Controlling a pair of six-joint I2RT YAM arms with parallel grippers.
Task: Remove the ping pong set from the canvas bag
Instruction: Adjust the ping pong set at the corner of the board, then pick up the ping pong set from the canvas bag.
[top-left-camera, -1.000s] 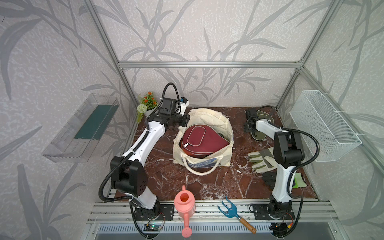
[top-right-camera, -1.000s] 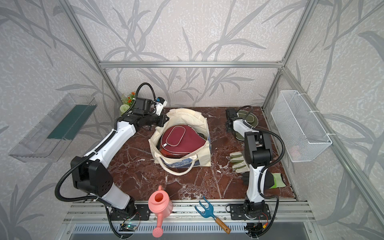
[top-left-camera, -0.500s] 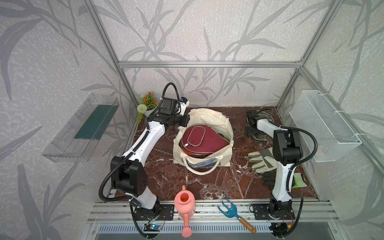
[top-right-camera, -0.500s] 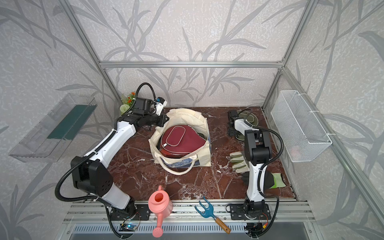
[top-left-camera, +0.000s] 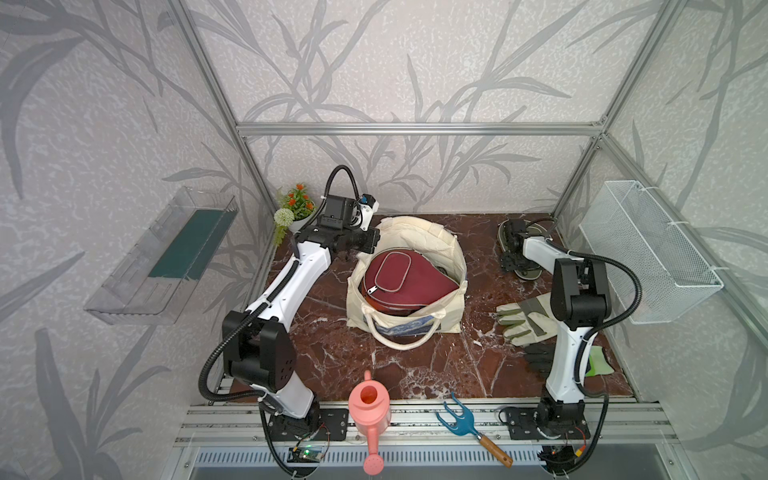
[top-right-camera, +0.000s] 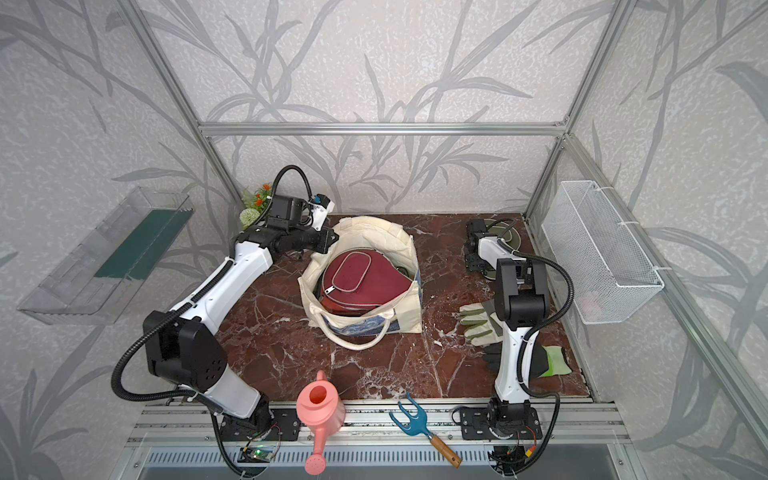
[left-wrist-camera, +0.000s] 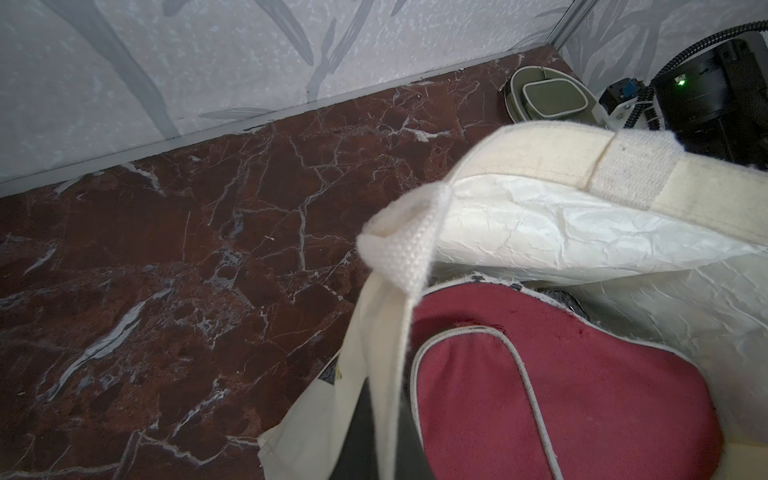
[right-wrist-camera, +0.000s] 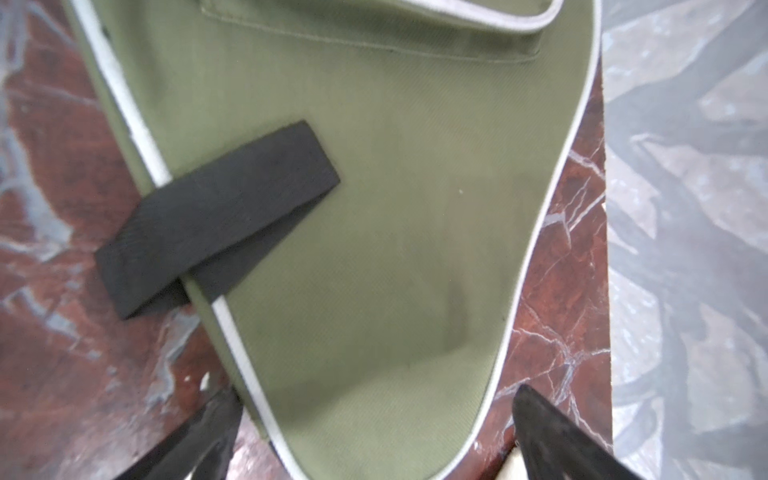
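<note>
Left wrist | left gripper (left-wrist-camera: 384, 428) clamps bag (left-wrist-camera: 540, 232) | right gripper (right-wrist-camera: 374, 419) open astride olive cover (right-wrist-camera: 395, 228)

The canvas bag (top-left-camera: 446, 249), nipped at its rim by the left gripper (top-left-camera: 372, 245), is coarse-woven cream cloth with a crinkled, papery white lining (left-wrist-camera: 582, 232). Beside that gripper, the maroon paddle cover (top-left-camera: 403, 278) is matt fabric. Before the wide-spread right gripper (right-wrist-camera: 374, 395), the olive paddle cover (right-wrist-camera: 374, 208) is smooth matt twill with a black webbing strap (right-wrist-camera: 220, 216), on a glossy marbled tabletop (left-wrist-camera: 166, 291).
</note>
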